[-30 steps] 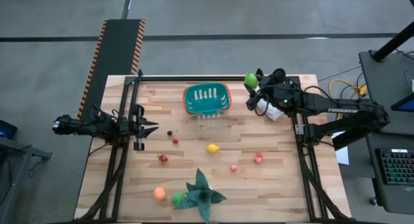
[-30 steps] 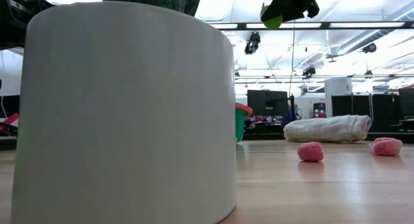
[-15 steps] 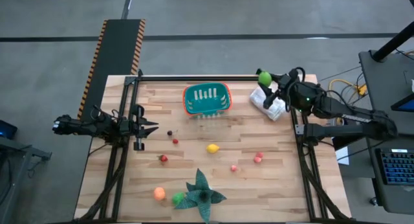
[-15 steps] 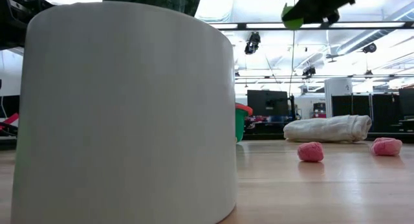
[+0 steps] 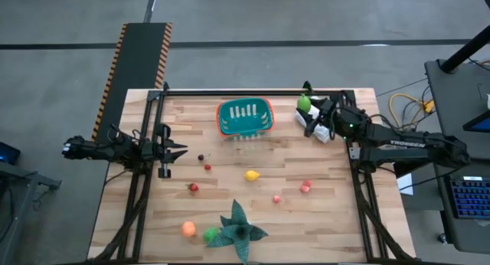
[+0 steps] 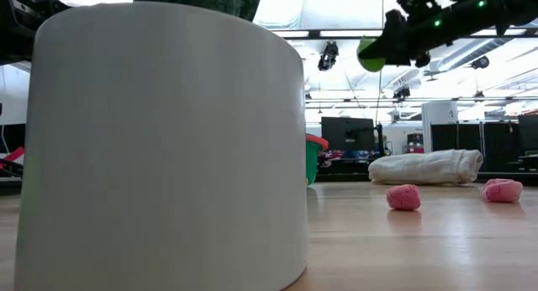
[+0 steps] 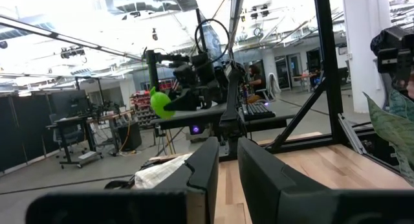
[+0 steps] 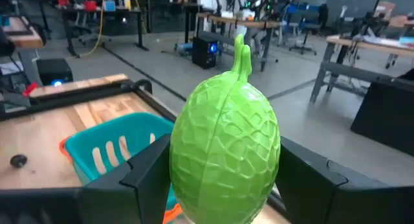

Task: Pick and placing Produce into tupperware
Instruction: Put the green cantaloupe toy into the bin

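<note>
The produce in play is a green, net-textured fruit [image 8: 225, 143] with a stem, and my right gripper [image 5: 308, 110] is shut on it. It hangs in the air at the table's far right, over the wrinkled white cloth [image 5: 316, 125] and just right of the tupperware [image 5: 245, 117], a teal tub with an orange rim. The low view shows the fruit [image 6: 370, 54] high above the tabletop. Other produce lies loose on the wood: yellow [image 5: 251, 175], red [image 5: 194, 188], pink [image 5: 306, 187] and orange [image 5: 188, 228]. My left gripper [image 5: 180, 150] waits shut at the left edge. My right gripper pinches the green fruit by its two opposite sides [image 8: 184, 169], one dark finger [image 8: 145, 179] on each flank. The fingers come roughly level from the table's right side. The fruit sits upright with its stem [image 8: 242, 56] up, lifted clear of the table and the cloth.
A dark green star-shaped leafy thing [image 5: 239, 228] lies near the front edge, with a small green piece [image 5: 210, 234] beside it. A large white cylinder [image 6: 168, 140] blocks most of the low view. Black frame posts stand at both table sides.
My right gripper, still shut on the green fruit, swung first toward the table's right edge, then came down and back a little toward the tub. It now hangs lower, over the white cloth. The fruit stayed upright in the hold.
</note>
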`<state>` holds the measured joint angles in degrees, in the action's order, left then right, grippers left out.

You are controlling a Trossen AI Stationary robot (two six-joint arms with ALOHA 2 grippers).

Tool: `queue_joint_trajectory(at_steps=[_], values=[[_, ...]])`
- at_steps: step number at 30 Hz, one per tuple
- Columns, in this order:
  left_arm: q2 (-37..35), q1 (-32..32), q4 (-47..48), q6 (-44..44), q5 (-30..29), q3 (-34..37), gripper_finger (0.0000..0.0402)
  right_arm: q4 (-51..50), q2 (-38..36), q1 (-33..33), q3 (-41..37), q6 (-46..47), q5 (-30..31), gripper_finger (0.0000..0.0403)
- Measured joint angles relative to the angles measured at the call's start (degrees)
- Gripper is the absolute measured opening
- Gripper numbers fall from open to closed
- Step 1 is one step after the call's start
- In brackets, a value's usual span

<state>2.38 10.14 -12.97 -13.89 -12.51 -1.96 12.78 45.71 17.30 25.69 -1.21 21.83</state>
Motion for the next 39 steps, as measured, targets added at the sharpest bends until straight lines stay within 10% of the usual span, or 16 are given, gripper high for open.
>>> queue_joint_trajectory(at_steps=[23, 39], values=[[0.2, 0.0, 0.3, 0.0, 0.0, 0.0, 0.0046, 19.8, 34.6, 3.8, 10.6, 2.6, -8.9, 0.0226], [1.2, 0.0, 0.3, 0.0, 0.0, 0.1, 0.0046, -1.6, 55.2, 6.0, 36.4, 1.9, -13.0, 0.0226]])
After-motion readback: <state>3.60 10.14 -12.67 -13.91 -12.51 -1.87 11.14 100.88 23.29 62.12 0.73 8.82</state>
